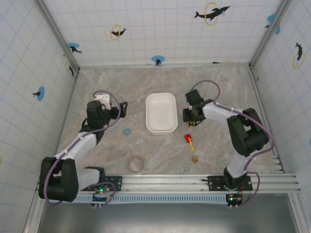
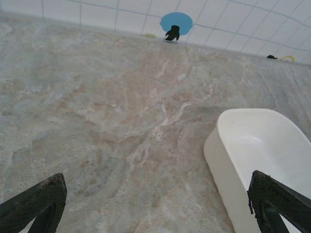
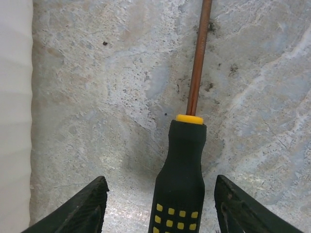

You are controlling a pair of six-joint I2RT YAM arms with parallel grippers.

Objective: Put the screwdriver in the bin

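The screwdriver [image 3: 181,174] lies flat on the marble table, its black handle with yellow squares toward the camera and its thin shaft [image 3: 199,58] pointing away. My right gripper [image 3: 160,187] is open, one finger on each side of the handle with a gap to both. From above, the right gripper [image 1: 191,116] hangs just right of the white bin [image 1: 161,111], whose wall [image 3: 14,121] runs along the left edge of the right wrist view. My left gripper [image 1: 121,109] is open and holds nothing, left of the bin [image 2: 257,141].
A stubby red-and-yellow tool [image 1: 189,141] and a small brown piece [image 1: 194,158] lie in front of the right gripper. A clear ring [image 1: 136,163] and a small blue ring [image 1: 127,131] lie front left of the bin. Tiled walls enclose the table.
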